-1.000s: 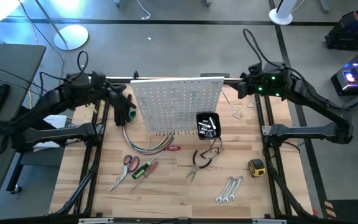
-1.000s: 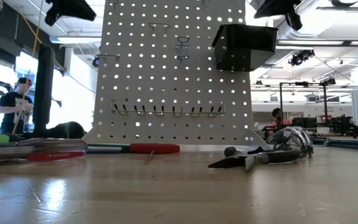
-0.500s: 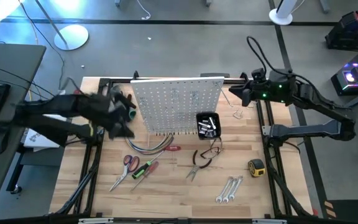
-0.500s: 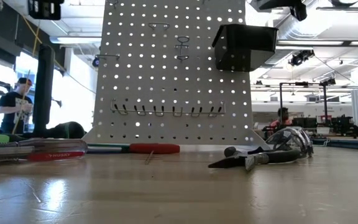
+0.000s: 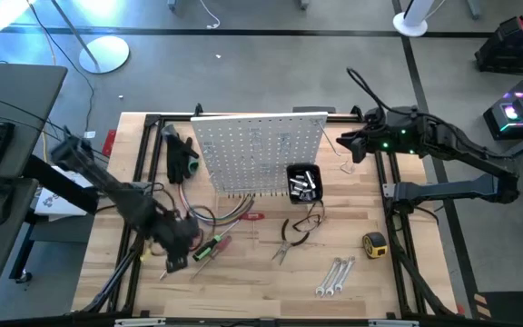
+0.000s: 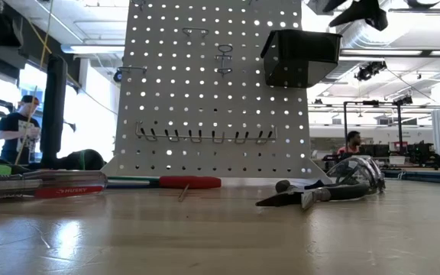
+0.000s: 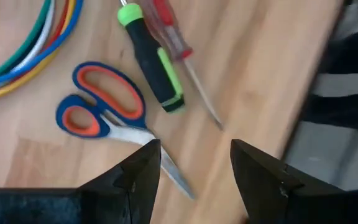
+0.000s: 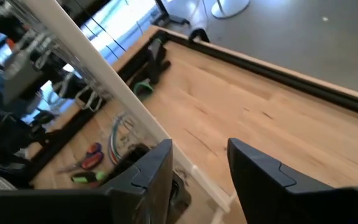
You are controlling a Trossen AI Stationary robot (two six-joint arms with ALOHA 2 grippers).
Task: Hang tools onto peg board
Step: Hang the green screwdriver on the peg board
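The white peg board stands at the far middle of the table, with a black bin fixed to its near face. On the wood in front lie red-handled scissors, a green-and-black screwdriver, a red screwdriver, black-handled pliers, a yellow tape measure and silver wrenches. My left gripper hangs open above the scissors' blades, pointing steeply down, its fingers clear of them. My right gripper stands open in the air by the board's far right corner.
A curved bundle of coloured cables lies between the board and the scissors. A dark object with a green spot sits left of the board. A black metal frame runs along the table's sides. Bare wood lies near the front edge.
My left gripper has swung from beside the board's left edge toward the table's near edge and down, tipping from nearly level to pointing steeply down over the scissors and screwdrivers. The tools have not moved.
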